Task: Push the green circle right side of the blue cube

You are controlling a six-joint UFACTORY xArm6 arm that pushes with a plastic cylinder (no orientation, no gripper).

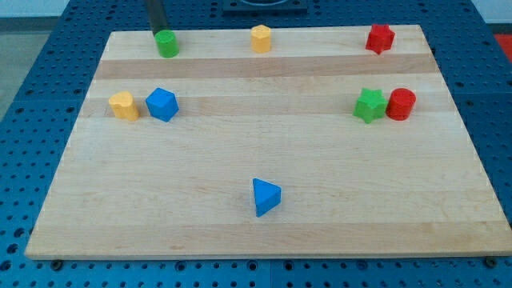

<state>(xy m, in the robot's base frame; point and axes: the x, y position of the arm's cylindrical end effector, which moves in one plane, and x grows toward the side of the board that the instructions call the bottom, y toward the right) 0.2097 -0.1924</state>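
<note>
We had no hand on this rig, so spread vs pressed together didn't apply; just our rod, w/ my tip (159,30) down at the far top-left of the desk (264,232). My tip sat right at the top edge of the green circle (167,43), at approx 11 o'clock from it, touching or nearly so; we couldn't tell which. The green circle lay near the desk's top edge, w/ the blue cube (162,104) below it at 6 o'clock, well apart. Just beside the blue cube at 9 o'clock was a yellow block (123,105), rounded shape, nearly touching. A 2nd yellow block (261,38), roughly hexagonal, sat at 3 o'clock from the green circle along the top edge. A red star (380,38) was at top right. Further down the right side, a green star (369,105) and a red cylinder (401,104) stood touching, red at 3 o'clock of green. A blue triangle (266,197) lay alone near bottom centre.
</note>
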